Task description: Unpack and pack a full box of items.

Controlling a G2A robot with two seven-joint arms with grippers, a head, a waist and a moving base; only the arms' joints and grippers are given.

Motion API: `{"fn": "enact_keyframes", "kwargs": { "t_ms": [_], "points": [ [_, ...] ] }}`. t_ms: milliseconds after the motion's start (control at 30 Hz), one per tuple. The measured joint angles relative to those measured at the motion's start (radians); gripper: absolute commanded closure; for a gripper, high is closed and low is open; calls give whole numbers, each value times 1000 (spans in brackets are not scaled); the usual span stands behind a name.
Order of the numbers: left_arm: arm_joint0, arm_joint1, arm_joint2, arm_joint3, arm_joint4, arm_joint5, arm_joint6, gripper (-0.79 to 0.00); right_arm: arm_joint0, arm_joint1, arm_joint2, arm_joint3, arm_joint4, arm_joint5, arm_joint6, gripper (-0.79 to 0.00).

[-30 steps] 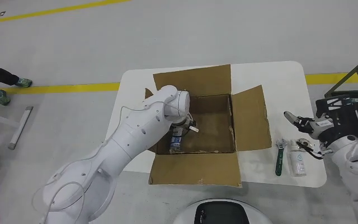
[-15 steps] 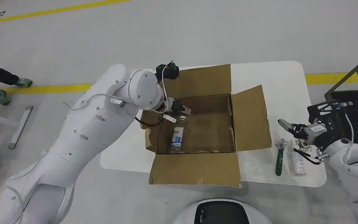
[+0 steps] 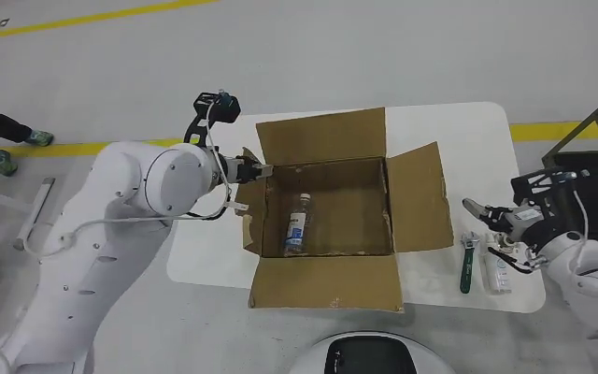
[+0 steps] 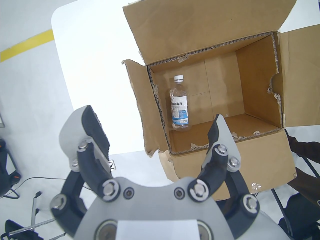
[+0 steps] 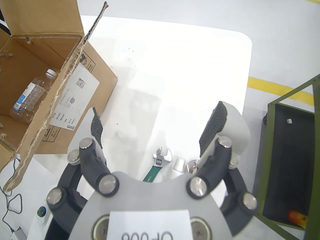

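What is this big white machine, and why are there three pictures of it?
It is a robot with two arms, and each arm ends in a claw for grabbing things. One picture looks down from a camera above the arms. The other two come from small cameras on its wrists, so you see each claw up close.

On the white table stands an open cardboard box. One clear bottle lies inside it. Beside the box lie a green-handled wrench and a small white bottle.

The left claw is open, next to the box. The right claw is open, near the wrench. Neither claw holds anything.
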Motion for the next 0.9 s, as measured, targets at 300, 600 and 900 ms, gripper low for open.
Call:
{"fn": "enact_keyframes", "kwargs": {
  "t_ms": [300,600,900],
  "points": [
    [0,0,0,0,1,0,0,-785,-6,2,-17,-7,-15,4,-8,-785],
    [97,16,-22,-43,150,-117,220,-785,-21,3,-24,-14,-29,2,-19,-785],
    [273,61,-197,-67,226,-125,439,-785,-32,4,-38,-13,-35,0,-32,-785]
  ]
}}
